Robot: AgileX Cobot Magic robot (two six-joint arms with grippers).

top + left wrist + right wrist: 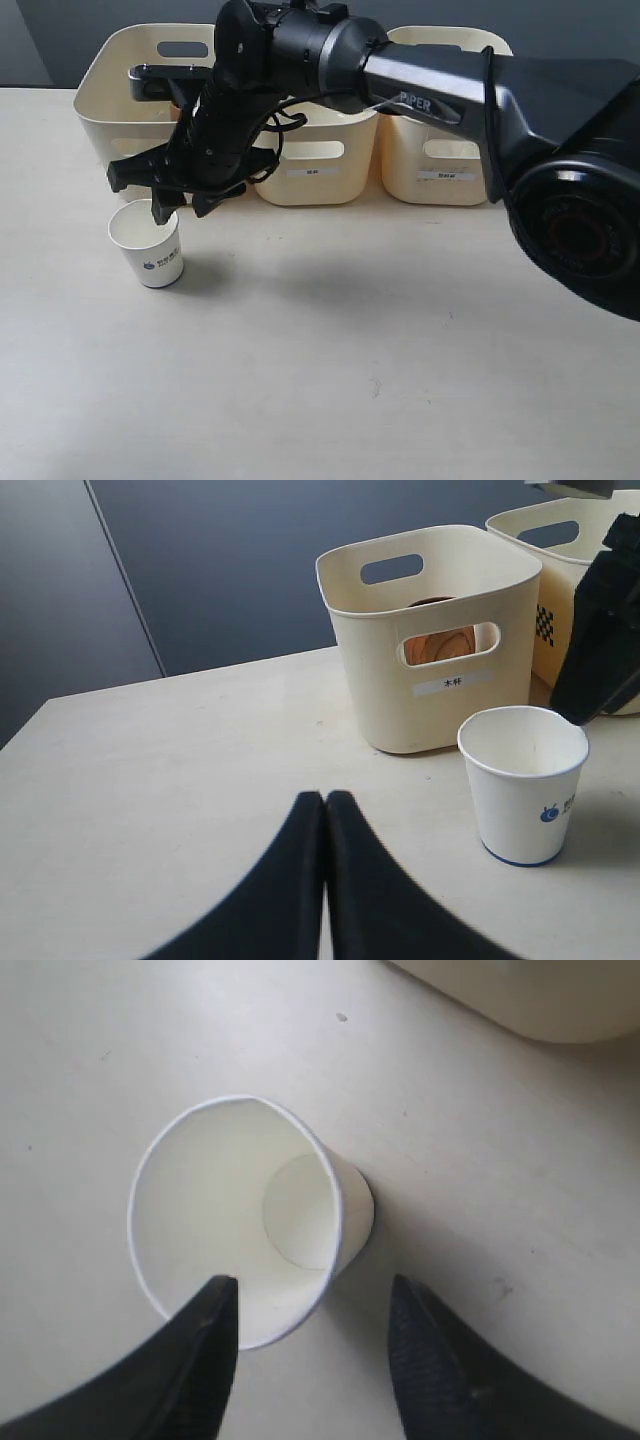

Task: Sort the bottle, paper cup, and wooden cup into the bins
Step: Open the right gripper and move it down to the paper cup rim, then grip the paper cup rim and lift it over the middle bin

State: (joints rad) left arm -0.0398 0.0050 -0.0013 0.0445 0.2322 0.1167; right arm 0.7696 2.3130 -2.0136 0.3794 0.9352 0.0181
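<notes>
While the right arm is reaching across the middle of the exterior view, its gripper [175,212] is hanging over the paper cup [150,244], which is standing upright on the table [350,370] just in front of the leftmost of the three bins [140,90]; one finger looks to be dipping inside the cup's rim, and the arm's casing is showing the word "PIPER" [418,101]. The cup is bearing a small blue logo with tiny text that is too small to read, as are the labels on the bins from here. In the left wrist view, the left gripper [325,810] is sitting with its fingers pressed together on nothing, well short of the cup [523,783]; the wooden cup [440,643] is already lying in the near bin, showing through the handle cut-out above a label with two small characters that appear to read "木杯". In the right wrist view, the right fingers [205,1335] are standing apart, straddling the cup's wall [240,1220], one inside the rim and one outside. The step in hand seems to be grasping the paper cup; the next move is calling for a gentle close on the thin wall, then a lift to its bin. The bottle is not showing in any view.
</notes>
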